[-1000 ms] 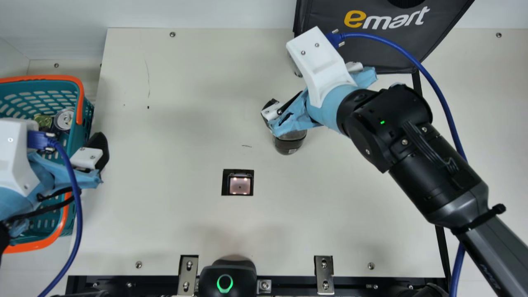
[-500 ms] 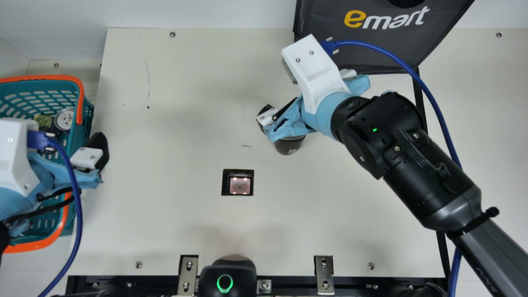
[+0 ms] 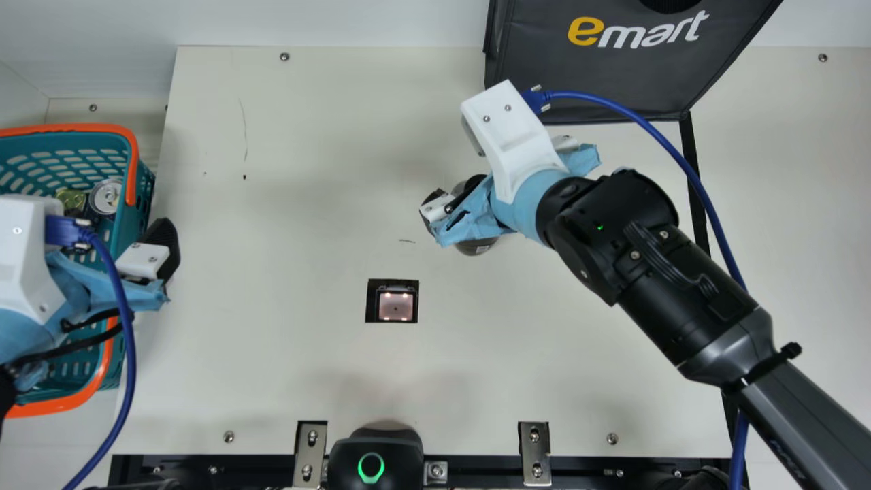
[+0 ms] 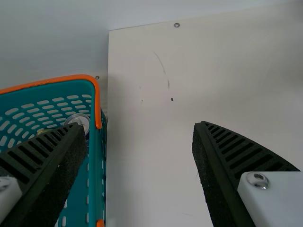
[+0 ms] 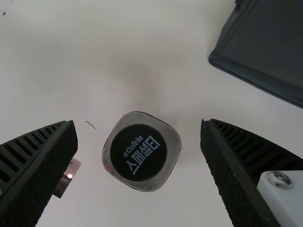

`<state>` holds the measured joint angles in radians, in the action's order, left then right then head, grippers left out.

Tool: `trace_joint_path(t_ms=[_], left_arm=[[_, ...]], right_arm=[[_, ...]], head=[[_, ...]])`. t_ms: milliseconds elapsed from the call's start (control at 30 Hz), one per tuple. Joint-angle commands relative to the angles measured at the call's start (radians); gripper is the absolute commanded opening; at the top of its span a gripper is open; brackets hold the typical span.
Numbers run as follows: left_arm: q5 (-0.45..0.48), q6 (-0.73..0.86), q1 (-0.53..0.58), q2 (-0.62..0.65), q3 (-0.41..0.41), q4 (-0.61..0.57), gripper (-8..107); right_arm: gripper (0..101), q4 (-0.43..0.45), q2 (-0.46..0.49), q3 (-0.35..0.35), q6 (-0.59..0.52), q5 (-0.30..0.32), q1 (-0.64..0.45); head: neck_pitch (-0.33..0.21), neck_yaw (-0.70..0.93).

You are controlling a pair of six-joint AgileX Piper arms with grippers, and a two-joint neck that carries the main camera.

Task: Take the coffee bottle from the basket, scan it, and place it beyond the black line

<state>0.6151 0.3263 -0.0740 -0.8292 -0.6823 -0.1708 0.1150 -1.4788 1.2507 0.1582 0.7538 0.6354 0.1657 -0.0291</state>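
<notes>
Coffee bottle (image 5: 138,152): standing on the worktop (image 3: 306,367) with its cap up. It is out of the basket (image 3: 75,128) and short of the black line (image 3: 687,139), with the scanner window (image 3: 396,304) on the basket's side of it.
Reason for that spot: probably a halfway place, within the right arm's reach and near the scanner, so that one arm can take over from the other.
Long axis: vertical, square to the worktop. The right wrist view looks down on the cap, print upward, over a body with rounded corners.
Right claw (image 5: 138,124): spread wide around the cap, a gap to either side, nothing gripped. It points downward, presumably so the ribbed pads can close on opposite sides and leave the bottle upright.
Left claw (image 4: 139,126): wide apart and holding nothing, by the basket's inner side; it seems parked there, out of the other arm's way.
Scan: the pictures do not show whether it has been done; the bottle is not over the window.
Likely next: close on the body, lift, show the code to the window if needed, then set it past the line.
Risk: an off-centre closing could tip the tall bottle.
</notes>
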Motion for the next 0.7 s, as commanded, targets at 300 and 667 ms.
trace_joint_path(t_ms=[300, 667], left_arm=[[0.000, 0.000, 0.000, 0.000, 0.000, 0.000, 90], [0.000, 0.000, 0.000, 0.000, 0.000, 0.000, 90]], right_arm=[[91, 0.004, -0.021, -0.030, 0.025, -0.019, 0.009], [84, 0.020, -0.029, -0.044, 0.039, -0.017, 0.004]], head=[[-0.027, 0.002], [-0.027, 0.002]])
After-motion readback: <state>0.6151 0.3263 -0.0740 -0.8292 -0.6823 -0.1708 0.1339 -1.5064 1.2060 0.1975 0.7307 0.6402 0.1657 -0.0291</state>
